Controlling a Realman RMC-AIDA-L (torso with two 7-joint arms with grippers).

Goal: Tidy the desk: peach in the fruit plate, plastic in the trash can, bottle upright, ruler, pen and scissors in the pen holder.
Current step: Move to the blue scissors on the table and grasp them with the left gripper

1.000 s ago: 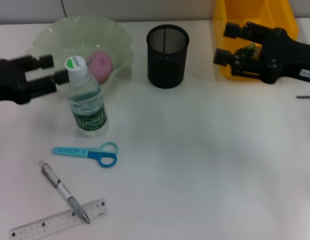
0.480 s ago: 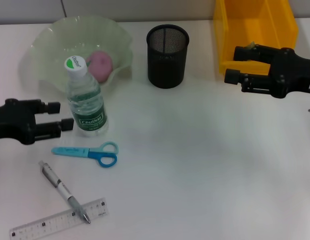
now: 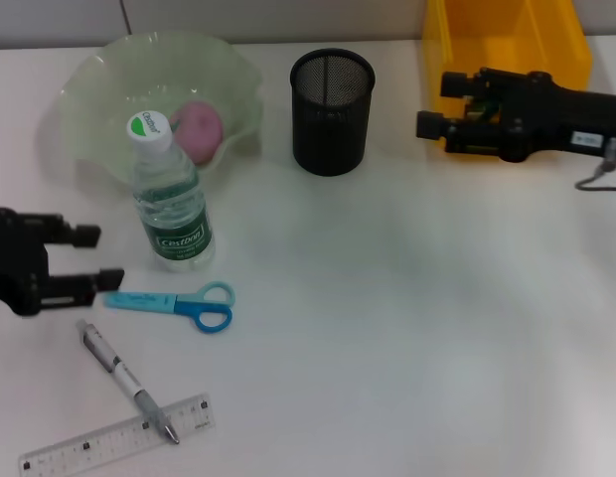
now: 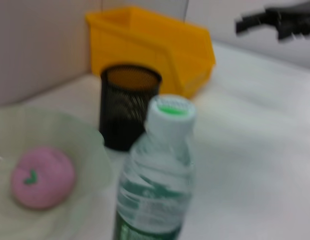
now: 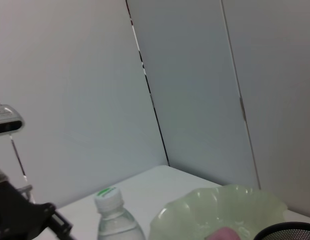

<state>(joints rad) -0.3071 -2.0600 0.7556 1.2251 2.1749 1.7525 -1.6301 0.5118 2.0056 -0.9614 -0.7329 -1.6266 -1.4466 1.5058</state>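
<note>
Since the earlier frames my left tool (image 3: 92,256) has dropped from beside the bottle cap to the worktop's (image 3: 407,338) near-left area; its fingers stand apart, grasping nothing, just beside the scissors' handle-free tip. My right tool (image 3: 434,111) has swung back in front of the yellow plastic bin (image 3: 507,35), released and empty.

Remaining, nearest first: the clear plastic ruler (image 3: 114,440), with the grey-and-white pen (image 3: 127,381) lying across its end, and the blue-handled scissors (image 3: 174,303). All three lie flat on the worktop, outside the holder.

Done, as I judge it: the clear water bottle with white cap (image 3: 172,199) stands upright; the pink peach (image 3: 200,129) sits in the pale green ruffled fruit plate (image 3: 99,89). The black mesh pen holder (image 3: 332,111) looks empty. I see no plastic waste on the worktop.
</note>
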